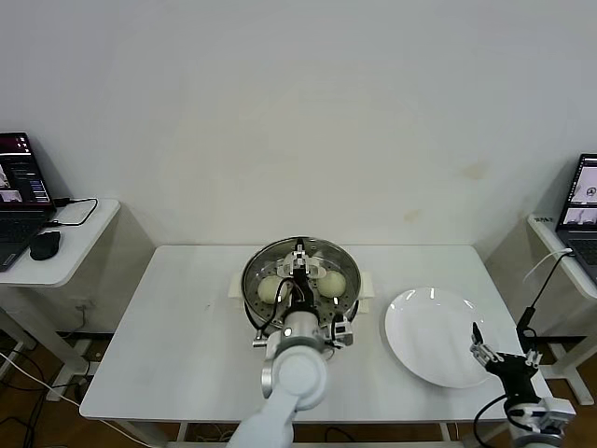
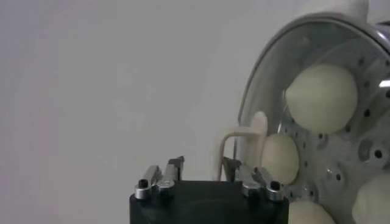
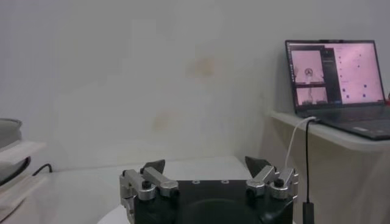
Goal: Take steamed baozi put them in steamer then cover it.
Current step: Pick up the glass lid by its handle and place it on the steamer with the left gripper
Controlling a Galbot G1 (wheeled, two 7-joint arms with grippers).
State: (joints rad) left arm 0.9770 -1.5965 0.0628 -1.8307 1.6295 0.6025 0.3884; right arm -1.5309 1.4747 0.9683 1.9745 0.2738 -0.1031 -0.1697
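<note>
Now: R gripper (image 1: 480,347) idle at near rim of empty plate (image 1: 410,327), jaws wide, grasping nothing. L gripper (image 1: 300,264) over steamer (image 1: 252,271) at table centre, fingers parted astride handle of cover (image 2: 256,91), handle looks let go. Baozi (image 2: 322,97) inside under glass. Cover on; task judged approx done, only L arm retreat left.

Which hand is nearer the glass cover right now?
Left. The left hand is directly over the cover on the steamer, at its handle. The right hand hangs off by the white plate.
</note>
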